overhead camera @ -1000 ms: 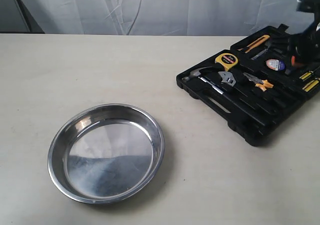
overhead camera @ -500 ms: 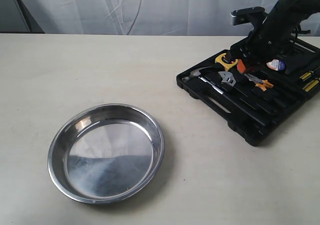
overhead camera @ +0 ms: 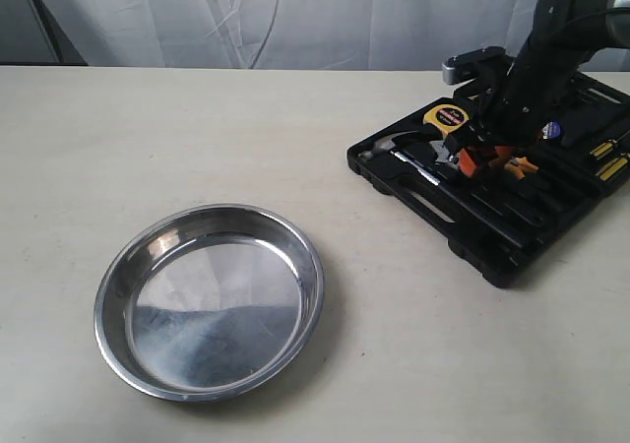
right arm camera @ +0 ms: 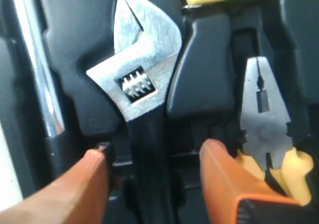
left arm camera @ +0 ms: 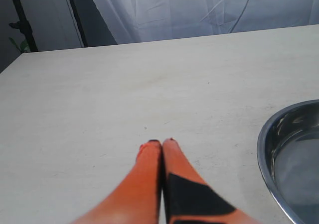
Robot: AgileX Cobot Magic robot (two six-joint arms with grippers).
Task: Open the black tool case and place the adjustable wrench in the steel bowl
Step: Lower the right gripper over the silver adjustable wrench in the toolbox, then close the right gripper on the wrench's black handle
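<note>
The black tool case (overhead camera: 492,251) lies open at the right of the table. In its tray rests the adjustable wrench (right arm camera: 144,69), silver head up and black handle running down; its head also shows in the exterior view (overhead camera: 440,152). My right gripper (right arm camera: 152,154) (overhead camera: 471,159) is open, an orange finger on each side of the wrench handle, apart from it. The steel bowl (overhead camera: 128,266) sits empty at the front left; its rim (left arm camera: 264,149) shows in the left wrist view. My left gripper (left arm camera: 162,143) is shut on nothing, over bare table beside the bowl.
Inside the case are a hammer (overhead camera: 394,146) with a chrome shaft (right arm camera: 35,69), orange-handled pliers (right arm camera: 264,119), a yellow tape measure (overhead camera: 445,116) and yellow-handled tools at the back. A white curtain (overhead camera: 295,20) hangs behind the table.
The right arm has come in from the far right and lowered over the case, its open fingers now straddling the wrench handle. Bowl and case have not moved.
</note>
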